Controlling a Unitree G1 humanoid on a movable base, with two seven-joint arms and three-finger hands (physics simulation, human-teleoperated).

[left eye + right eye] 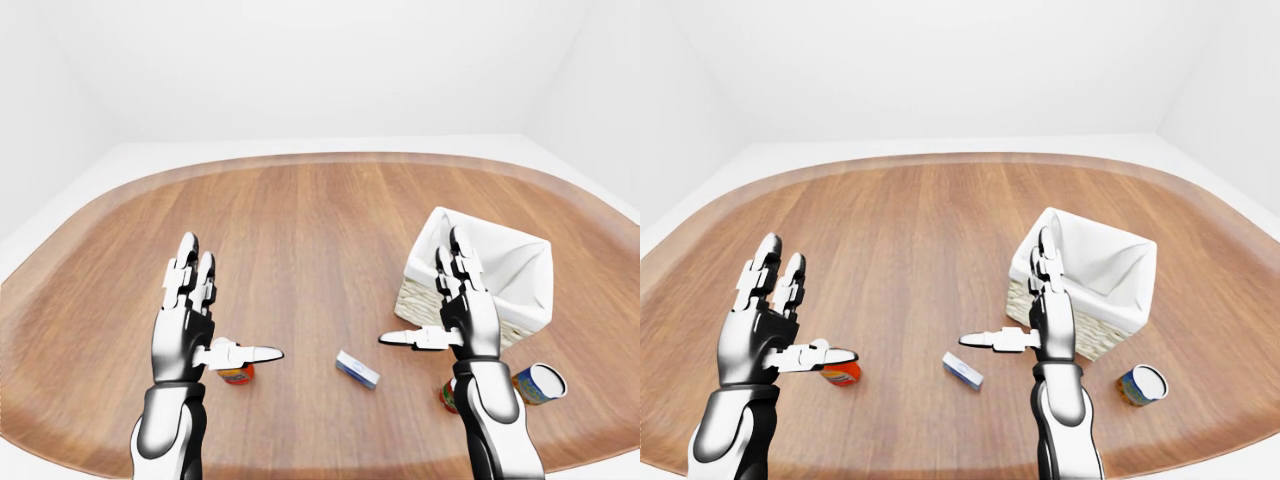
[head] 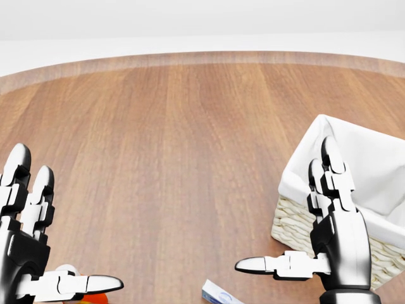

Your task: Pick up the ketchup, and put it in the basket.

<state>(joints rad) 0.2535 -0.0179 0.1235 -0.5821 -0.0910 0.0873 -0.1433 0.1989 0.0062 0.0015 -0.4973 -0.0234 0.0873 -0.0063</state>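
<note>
White walls and a pale floor surround a large oval wooden table (image 1: 300, 230) that fills most of each view. Both robot hands are raised above it, palms turned inward, nothing held in either.

Left hand (image 1: 190, 325) stands at lower left of the left-eye view, fingers upright and spread, thumb stretched sideways toward the centre. Right hand (image 1: 462, 310) mirrors it at lower right, fingers straight up and apart, thumb pointing left.

Directly below the left thumb, the ketchup bottle (image 1: 841, 374) shows only as a patch of its orange-red body and label at lower left of the right-eye view; the hand covers the rest. Its white cap can be made out in the left-eye view, at the upper left of the body. In the head view only the white cap and a sliver of orange show at the bottom edge.

A white-lined wicker basket (image 1: 1110, 262) sits at right of centre in the right-eye view, well apart from the ketchup, partly overlapped by the right hand. Between the two hands lies a small blue-and-white box (image 1: 962, 369), flat on the wood. A can with a blue label (image 1: 1141, 384) stands upright at lower right, and a red-labelled can (image 1: 447, 395) peeks from beside the right forearm in the left-eye view.
</note>
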